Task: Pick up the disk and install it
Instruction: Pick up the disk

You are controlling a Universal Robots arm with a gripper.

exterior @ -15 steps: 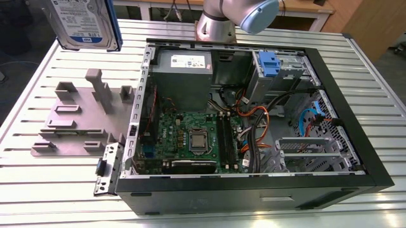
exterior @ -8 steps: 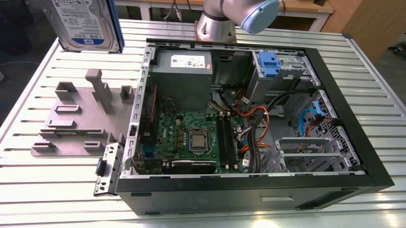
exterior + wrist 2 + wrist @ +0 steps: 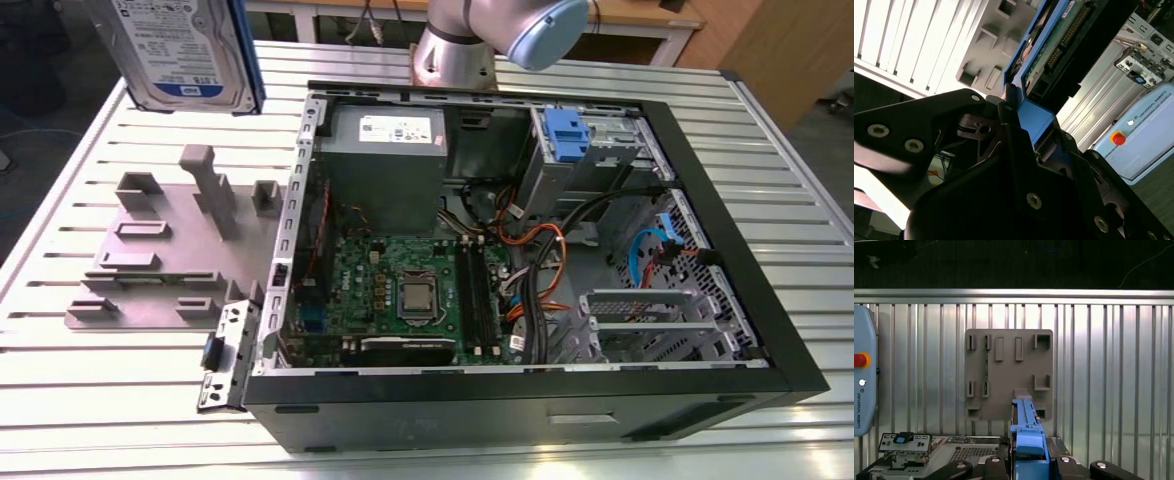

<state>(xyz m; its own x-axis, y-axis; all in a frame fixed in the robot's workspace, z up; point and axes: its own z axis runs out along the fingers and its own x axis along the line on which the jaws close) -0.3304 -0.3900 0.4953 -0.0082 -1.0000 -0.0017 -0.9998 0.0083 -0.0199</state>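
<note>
As things stand, pick: looks done; install: not done.
disk (image 3: 187,50): in the air at 11 o'clock in the exterior view, label facing the camera, not resting on the slatted table (image 3: 107,400).
gripper (image 3: 1028,463): closed on the disk's blue end tab, clamping it from both sides in both wrist views.
fixture plate (image 3: 147,270): grey, at 9 o'clock, a memory stick seated on it.
case (image 3: 534,420): open, centre to 4 o'clock.
drive bay (image 3: 587,150): at 1 o'clock, blue bracket on it, well apart from the disk.
left: the whole install leg, by my read.

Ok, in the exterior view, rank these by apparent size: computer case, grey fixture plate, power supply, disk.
1. computer case
2. grey fixture plate
The power supply and disk are unsure: the disk is nearer the camera and cropped.
</note>
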